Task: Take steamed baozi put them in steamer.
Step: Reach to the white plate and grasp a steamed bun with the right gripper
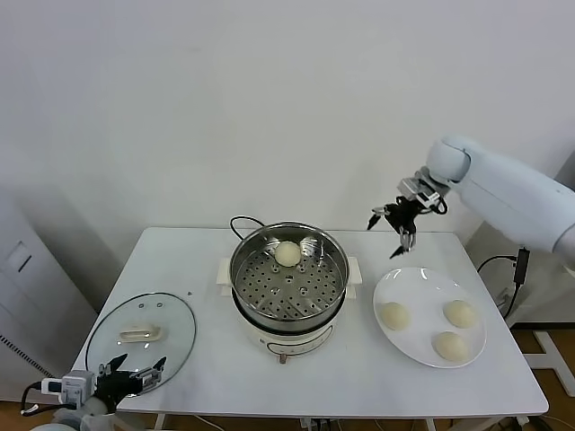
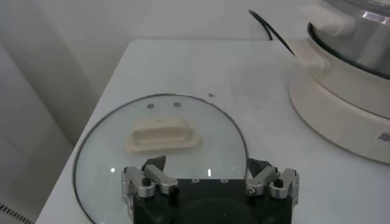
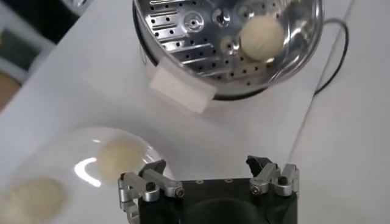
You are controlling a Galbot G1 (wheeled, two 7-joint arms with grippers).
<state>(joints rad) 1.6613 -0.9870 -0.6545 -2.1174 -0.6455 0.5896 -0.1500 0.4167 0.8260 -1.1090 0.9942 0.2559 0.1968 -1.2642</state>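
Right gripper [image 1: 402,222], jaws spread and empty, hovers at the plate's [image 1: 388,334] twelve o'clock — probably lining up on the three baozi [image 1: 393,315] remaining there.

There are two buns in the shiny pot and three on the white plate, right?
Not quite. Only one bun sits in the steamer, near its far wall, as the head view shows. The rest is right: three buns lie on the white plate.
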